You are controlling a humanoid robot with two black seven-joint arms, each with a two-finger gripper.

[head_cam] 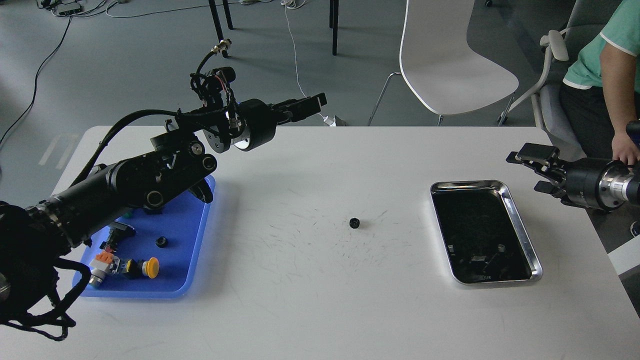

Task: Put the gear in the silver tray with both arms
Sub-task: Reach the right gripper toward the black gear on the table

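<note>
A small black gear (354, 223) lies alone on the white table (320, 310), on a patch of fine dark scuff marks, with nothing touching it. The silver tray (520, 225) sits well to the right of the gear, its dark mirror bottom holding only reflections. To the left of the gear, farther off than the steel one, is a blue plastic tray (187, 265); in it are a yellow-capped push button (142, 267), an orange-and-grey part (102, 262) and a small black ring-shaped piece (161, 242).

The left arm reaches over the blue tray, and the left gripper (312, 102) is held high, up and to the left of the gear near the table's far edge. Its fingers look close together with nothing between them, though from this angle I cannot tell for sure how far apart they stand. The right gripper (525, 170) hangs beyond the silver tray's right rim, its two fingers (535, 151) clearly spread and holding nothing.

Behind the table, past the gear, stands a white chair (450, 65), and a person in a green shirt (607, 55) sits at the far right.
</note>
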